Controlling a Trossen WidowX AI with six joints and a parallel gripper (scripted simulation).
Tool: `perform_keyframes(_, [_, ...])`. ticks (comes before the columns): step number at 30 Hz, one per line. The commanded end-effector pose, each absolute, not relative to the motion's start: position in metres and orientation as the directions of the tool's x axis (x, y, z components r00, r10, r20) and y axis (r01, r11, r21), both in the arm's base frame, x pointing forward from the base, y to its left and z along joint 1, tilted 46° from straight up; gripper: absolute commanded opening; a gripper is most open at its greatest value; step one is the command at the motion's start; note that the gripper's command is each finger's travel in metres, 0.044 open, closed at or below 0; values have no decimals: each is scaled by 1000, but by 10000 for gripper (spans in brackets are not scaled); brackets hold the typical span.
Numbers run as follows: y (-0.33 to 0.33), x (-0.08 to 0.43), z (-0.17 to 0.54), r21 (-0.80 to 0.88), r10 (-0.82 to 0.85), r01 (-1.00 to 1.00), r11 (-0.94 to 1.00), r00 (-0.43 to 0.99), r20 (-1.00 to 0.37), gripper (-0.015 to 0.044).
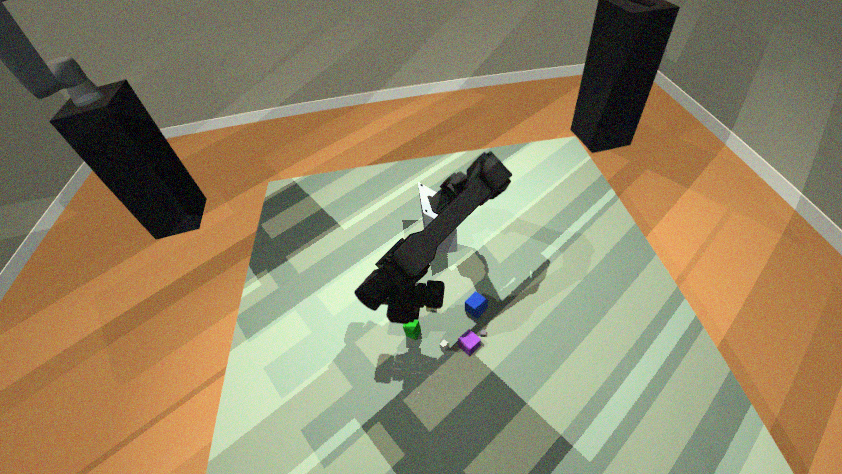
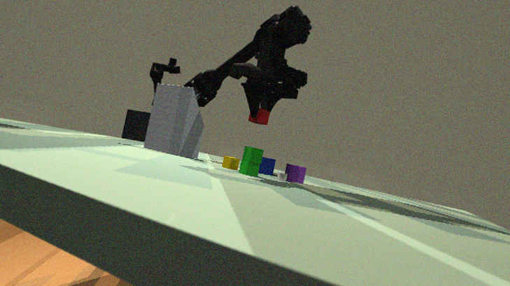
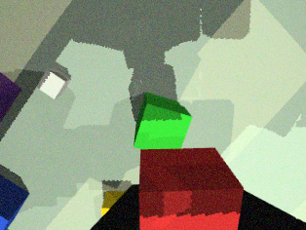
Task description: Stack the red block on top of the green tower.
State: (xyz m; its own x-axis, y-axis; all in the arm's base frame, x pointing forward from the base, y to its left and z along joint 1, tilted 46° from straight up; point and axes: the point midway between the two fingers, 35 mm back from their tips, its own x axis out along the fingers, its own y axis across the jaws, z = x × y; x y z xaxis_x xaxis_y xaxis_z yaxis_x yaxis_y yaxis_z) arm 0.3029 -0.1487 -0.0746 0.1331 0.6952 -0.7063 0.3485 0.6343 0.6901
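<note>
The green tower point(image 1: 412, 329) point(image 2: 250, 161) point(image 3: 163, 133) stands upright on the table. My gripper point(image 2: 259, 115) is shut on the red block point(image 2: 262, 117) point(image 3: 190, 175) and holds it in the air, clearly above the tower's top with a gap between them. In the wrist view the tower shows just beyond the block's far edge. In the top view the arm hides the red block and the fingertips.
A blue block point(image 1: 475, 304) point(image 2: 267, 166) point(image 3: 11, 197), a purple block point(image 1: 470, 341) point(image 2: 295, 174) and a small white block point(image 1: 444, 343) point(image 2: 281, 176) point(image 3: 53, 85) are on one side of the tower. A yellow block point(image 2: 230, 162) point(image 3: 113, 200) is nearer the arm's base.
</note>
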Motion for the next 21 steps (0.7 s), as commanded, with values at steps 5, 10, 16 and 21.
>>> perform_keyframes(5, [-131, 309, -94, 693, 700, 356, 627, 132, -702, 0])
perform_keyframes(10, [-127, 310, -98, 693, 700, 356, 627, 132, -702, 0])
perform_keyframes(16, [-109, 314, -114, 694, 701, 356, 626, 133, -701, 0])
perform_keyframes(21, [-109, 313, -114, 694, 701, 356, 626, 133, -701, 0])
